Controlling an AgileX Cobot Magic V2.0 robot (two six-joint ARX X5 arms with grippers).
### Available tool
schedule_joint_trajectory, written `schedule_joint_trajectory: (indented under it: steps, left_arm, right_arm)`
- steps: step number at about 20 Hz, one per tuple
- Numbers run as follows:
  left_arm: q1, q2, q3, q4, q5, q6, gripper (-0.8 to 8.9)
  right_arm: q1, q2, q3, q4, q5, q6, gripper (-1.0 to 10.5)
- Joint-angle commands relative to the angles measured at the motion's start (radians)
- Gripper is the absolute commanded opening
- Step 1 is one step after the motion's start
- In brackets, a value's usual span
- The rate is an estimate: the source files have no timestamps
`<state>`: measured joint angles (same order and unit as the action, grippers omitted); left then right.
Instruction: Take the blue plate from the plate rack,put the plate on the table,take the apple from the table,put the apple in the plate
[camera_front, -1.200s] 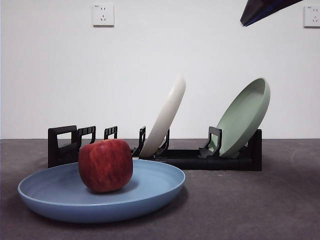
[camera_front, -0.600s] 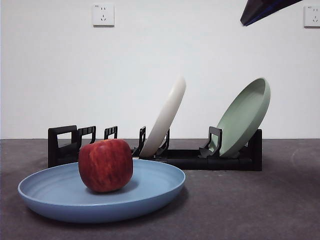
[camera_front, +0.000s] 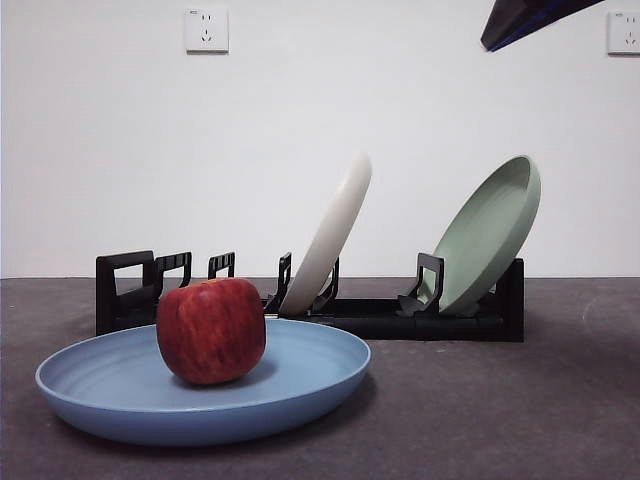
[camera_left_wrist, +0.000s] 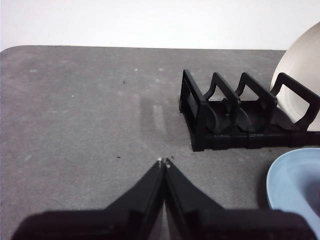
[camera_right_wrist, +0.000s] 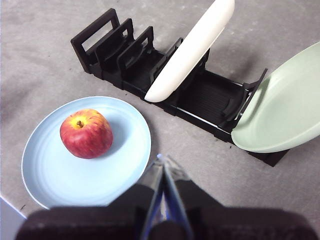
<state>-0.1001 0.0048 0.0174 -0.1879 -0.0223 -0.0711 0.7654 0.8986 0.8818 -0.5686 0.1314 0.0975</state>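
Observation:
The blue plate (camera_front: 200, 390) lies flat on the dark grey table (camera_front: 500, 410) in front of the black plate rack (camera_front: 400, 315). The red apple (camera_front: 211, 330) sits on the plate, near its middle. The right wrist view shows the apple (camera_right_wrist: 86, 133) on the plate (camera_right_wrist: 85, 152) from above, with my right gripper (camera_right_wrist: 162, 159) shut and empty, high above the table beside the plate. My left gripper (camera_left_wrist: 164, 162) is shut and empty above bare table, apart from the rack's handle end (camera_left_wrist: 240, 115); the plate's edge (camera_left_wrist: 295, 180) shows there.
A cream-white plate (camera_front: 328, 235) leans in the rack's middle slots and a pale green plate (camera_front: 485, 235) leans at its right end. A black arm tip (camera_front: 525, 20) shows at the top right corner. A white wall with sockets stands behind.

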Motion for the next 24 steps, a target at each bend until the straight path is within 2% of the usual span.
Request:
schedule_joint_trajectory:
  steps: [1, 17, 20, 24]
  left_arm:
    - [0.004, -0.003, -0.014, 0.0, 0.014, -0.012, -0.01]
    - [0.004, -0.003, -0.013, 0.001, 0.024, -0.011, -0.01]
    - [0.004, -0.003, -0.013, 0.0, 0.023, -0.011, -0.01]
    - [0.004, -0.003, -0.013, 0.001, 0.024, -0.011, -0.01]
  right_arm:
    - [0.0, -0.002, -0.002, 0.007, 0.002, 0.009, 0.0]
    - [-0.001, -0.005, -0.002, 0.003, 0.002, 0.008, 0.0]
    - [-0.064, -0.05, -0.002, -0.023, 0.027, -0.12, 0.0]
    - [-0.243, -0.109, -0.003, -0.026, 0.024, -0.126, 0.0]
